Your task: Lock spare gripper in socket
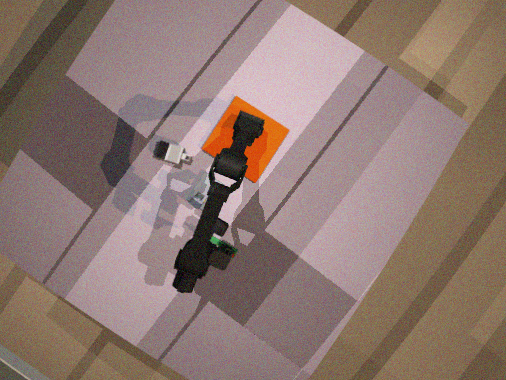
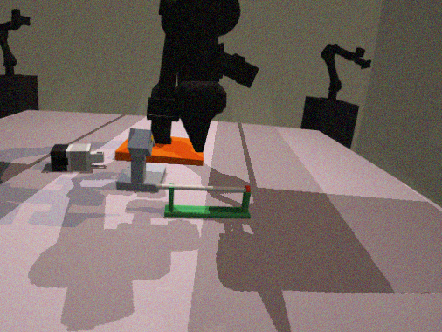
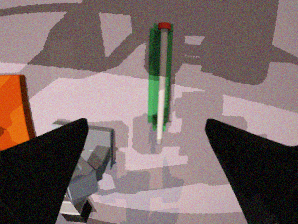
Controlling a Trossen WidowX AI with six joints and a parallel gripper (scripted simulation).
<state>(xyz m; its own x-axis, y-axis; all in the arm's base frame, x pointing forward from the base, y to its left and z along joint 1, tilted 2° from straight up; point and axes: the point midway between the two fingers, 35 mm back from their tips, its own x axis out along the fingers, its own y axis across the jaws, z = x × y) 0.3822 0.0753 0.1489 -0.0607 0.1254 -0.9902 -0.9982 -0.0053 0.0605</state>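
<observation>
The lock pin (image 2: 210, 189) (image 3: 163, 60), a pale rod with a red head, lies across the two posts of a green rack (image 2: 205, 213) (image 3: 153, 102) (image 1: 222, 245). Its plain end overhangs the rack on the mount's side. The grey mount (image 2: 138, 166) (image 1: 198, 196) (image 3: 92, 131) stands beside it with its tilted socket head on top; no pin shows in it. The spare gripper (image 2: 79, 157) (image 1: 173, 153), black and white with a small spigot, lies on the table beyond the mount. My gripper (image 3: 148, 124) (image 2: 199, 149) is open and empty, above and clear of the pin.
An orange base plate (image 1: 274, 135) (image 2: 185, 155) (image 3: 12, 110) carries my arm behind the mount. My arm hides part of the mount and rack in the top view. Two other dark arms on stands (image 2: 329, 115) are far in the background. Shadows cross the table.
</observation>
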